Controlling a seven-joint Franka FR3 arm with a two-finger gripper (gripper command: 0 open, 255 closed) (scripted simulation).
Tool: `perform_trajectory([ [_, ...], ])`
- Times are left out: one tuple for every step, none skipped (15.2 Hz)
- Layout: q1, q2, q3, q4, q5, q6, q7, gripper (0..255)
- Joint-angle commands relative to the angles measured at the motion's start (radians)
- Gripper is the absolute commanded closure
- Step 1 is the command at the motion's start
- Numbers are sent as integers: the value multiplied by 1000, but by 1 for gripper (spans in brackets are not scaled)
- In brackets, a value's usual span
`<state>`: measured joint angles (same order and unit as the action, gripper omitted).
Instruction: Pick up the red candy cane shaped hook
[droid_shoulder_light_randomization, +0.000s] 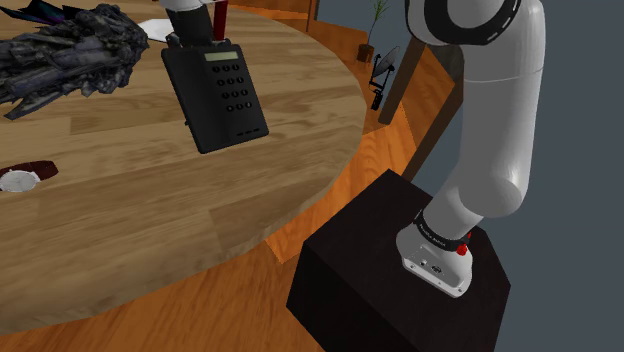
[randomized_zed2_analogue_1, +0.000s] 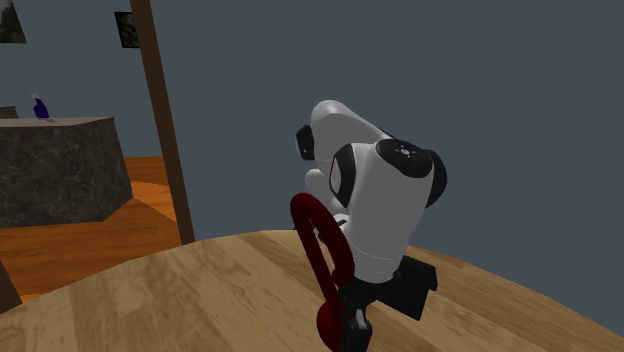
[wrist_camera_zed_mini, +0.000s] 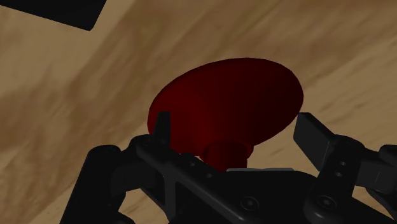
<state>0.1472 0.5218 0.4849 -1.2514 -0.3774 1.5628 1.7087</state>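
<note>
Pale wood grain covers the round table (droid_shoulder_light_randomization: 150, 220), which stands on an orange-brown plank floor before a grey-blue wall. In the second exterior view a brown post (randomized_zed2_analogue_1: 165, 130) rises behind the table. Further back, a mottled stone-look counter (randomized_zed2_analogue_1: 60, 170) carries a small purple bottle (randomized_zed2_analogue_1: 40, 106). On the table, the shoulder view shows a black keypad handset (droid_shoulder_light_randomization: 215, 95), a dark jagged heap (droid_shoulder_light_randomization: 70, 50) and a small white-faced watch (droid_shoulder_light_randomization: 25, 178) near the table's edge. The white arm (droid_shoulder_light_randomization: 490, 130) climbs from the black stand (droid_shoulder_light_randomization: 400, 290). The dark red hook (randomized_zed2_analogue_1: 322, 250) stands on the tabletop directly in front of the arm in the second exterior view, with its curved loop uppermost and its round base (wrist_camera_zed_mini: 226, 95) lowest. The black gripper (wrist_camera_zed_mini: 234, 121) sits low beside that base. In the wrist view its fingers (wrist_camera_zed_mini: 315, 137) are spread wide, one on either side of the base and the short stem (wrist_camera_zed_mini: 226, 153). Neither finger is pressed against the stem.
</note>
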Motion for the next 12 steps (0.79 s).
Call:
perform_trajectory([
  [-6,4,-2,-22,1,13,1,0],
  [-7,2,-2,-22,2,11,0,255],
  [-2,10,-3,-9,-1,6,1,255],
  [-6,7,-3,-17,0,11,0,255],
  [-5,6,-3,-10,1,4,-2,255],
  [-1,15,-4,2,-3,1,-2,255],
  [1,14,-3,8,-2,-6,-2,255],
  [4,24,-6,25,-5,-14,-5,255],
  [7,29,-6,36,-7,-19,-6,255],
  [15,43,-8,59,-11,-29,-5,255],
  [-7,4,-1,-22,0,13,1,255],
  [-5,5,-1,-7,1,-1,-1,255],
])
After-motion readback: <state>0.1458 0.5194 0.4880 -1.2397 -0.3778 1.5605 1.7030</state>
